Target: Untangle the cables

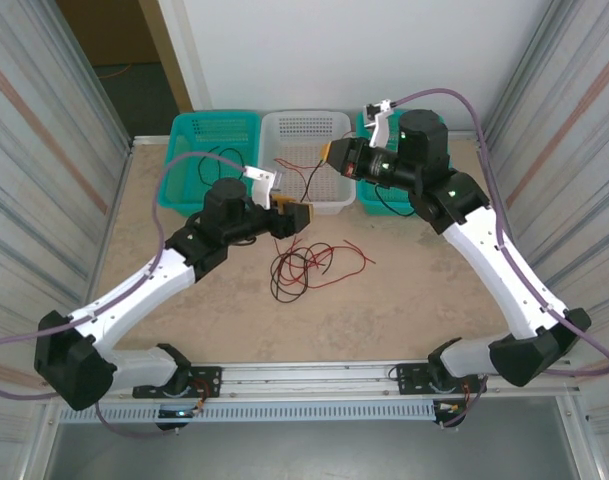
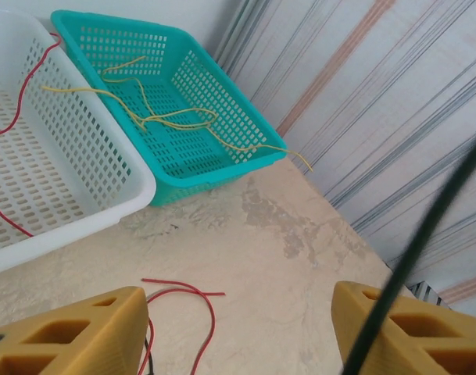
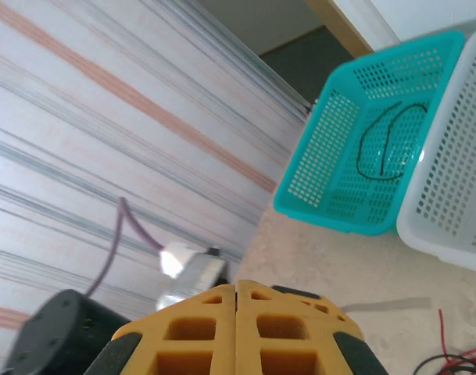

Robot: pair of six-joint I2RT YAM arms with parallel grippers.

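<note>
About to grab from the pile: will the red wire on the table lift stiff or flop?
Probably floppy: the red wire lies in loose curls. Likely light, being so thin. It overlaps the black wires, so they may drag along.

- Your top view looks down from behind onto the table (image 1: 414,290).
- Your wrist views sit low, facing opposite side walls (image 2: 378,94); both catch the white basket (image 2: 73,156).
</note>
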